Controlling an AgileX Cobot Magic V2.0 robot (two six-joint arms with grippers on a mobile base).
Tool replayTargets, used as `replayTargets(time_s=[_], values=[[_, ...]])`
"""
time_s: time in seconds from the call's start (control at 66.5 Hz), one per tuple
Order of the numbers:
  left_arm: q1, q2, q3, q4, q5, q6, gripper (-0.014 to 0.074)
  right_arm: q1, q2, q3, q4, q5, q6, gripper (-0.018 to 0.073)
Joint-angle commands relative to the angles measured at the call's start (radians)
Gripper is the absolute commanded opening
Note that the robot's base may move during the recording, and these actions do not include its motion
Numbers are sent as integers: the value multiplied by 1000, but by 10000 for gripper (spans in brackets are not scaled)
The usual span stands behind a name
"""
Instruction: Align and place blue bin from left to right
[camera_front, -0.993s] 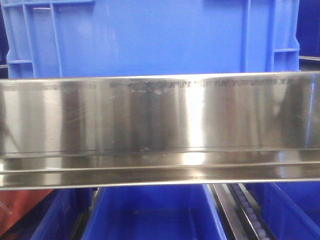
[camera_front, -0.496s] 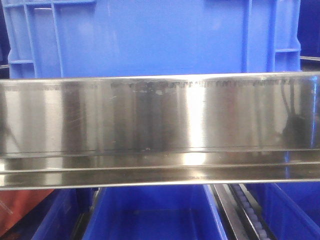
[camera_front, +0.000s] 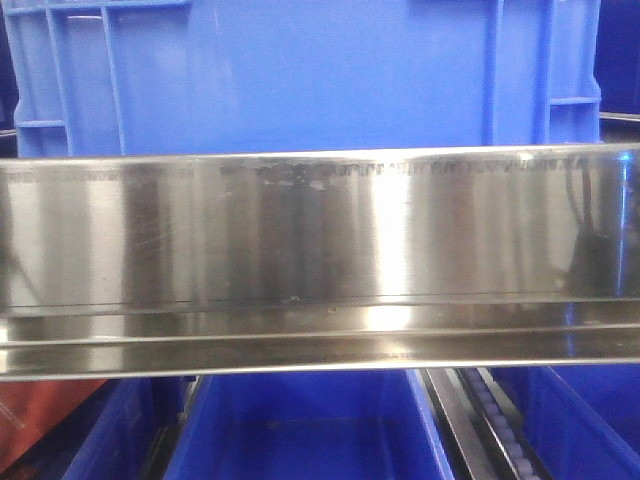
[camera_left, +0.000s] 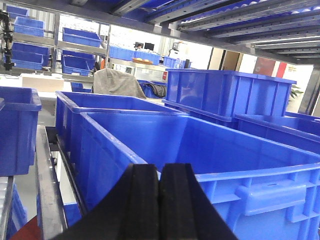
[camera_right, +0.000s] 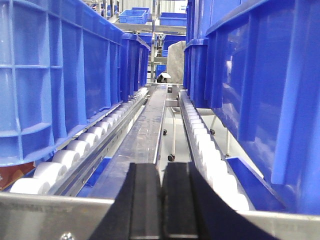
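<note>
Currently, left gripper (camera_left: 159, 200) has both black fingers pressed together, gripping nothing, just before the near rim of blue bin (camera_left: 210, 165). Right gripper (camera_right: 161, 200) likewise sits closed and empty above the steel rail (camera_right: 145, 135).

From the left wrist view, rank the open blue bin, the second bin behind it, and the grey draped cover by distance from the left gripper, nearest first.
1. Open blue bin: directly ahead of the shut left gripper.
2. Second bin: right behind the first, slightly left.
3. Grey draped cover: farthest, beyond both bins, upper left of centre.
</note>
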Motion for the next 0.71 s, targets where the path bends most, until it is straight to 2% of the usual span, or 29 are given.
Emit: replayTargets(time_s=[0.0,0.572,0.617,0.692], values=[[-7,-4,1,4,-21,0,-111,1,-3,0,-2,-16,-5,-166],[-4,-6,1,8,-14,4,-111,1,-3,0,-2,-16,-5,-166],[2,-26,3,6,-12,57,-111,1,-3,0,-2,-16,-5,-166],[34,-78,40,-83,-5,246,-111,1,-3,0,-2,-16,-5,-166]])
